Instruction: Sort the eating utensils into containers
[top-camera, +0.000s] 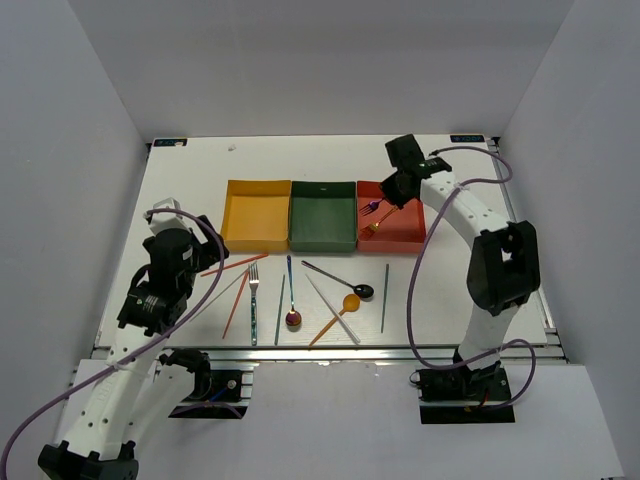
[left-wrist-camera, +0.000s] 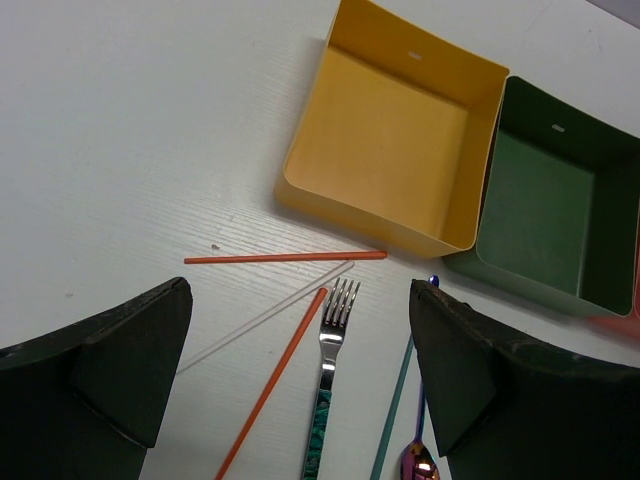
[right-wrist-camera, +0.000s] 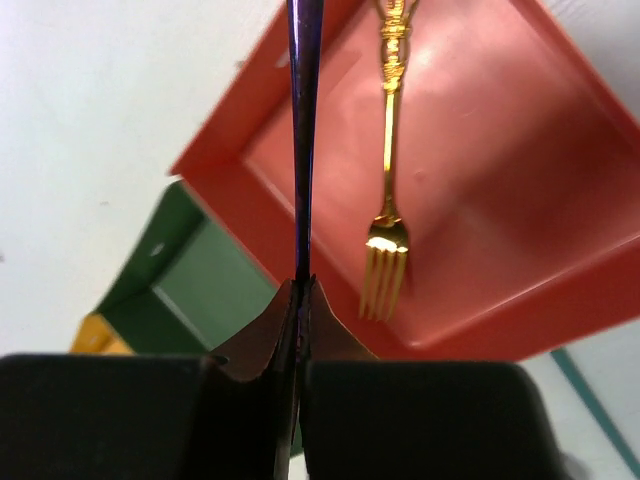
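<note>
White worktop (top-camera: 180, 200) carries three square open trays in a row, touching side by side, towards the middle of its far edge: a yellow-orange tray (top-camera: 256, 215) on the left, a dark green tray (top-camera: 323, 218) in the centre and a red tray (top-camera: 405, 228) on the right. The right gripper (right-wrist-camera: 301, 285) hangs over the red tray, jaws pinched tight on a slim purple utensil (right-wrist-camera: 303, 150) that points out over the tray's left side. The left gripper (left-wrist-camera: 300, 310) hovers above the near left part of the worktop, jaws spread wide and holding nothing. A gold fork (right-wrist-camera: 387, 150) lies inside the red tray. Loose along the near edge lie two orange chopsticks (left-wrist-camera: 285, 257), a silver fork (left-wrist-camera: 335, 330), an orange spoon (top-camera: 345, 305) and a black spoon (top-camera: 360, 291).
</note>
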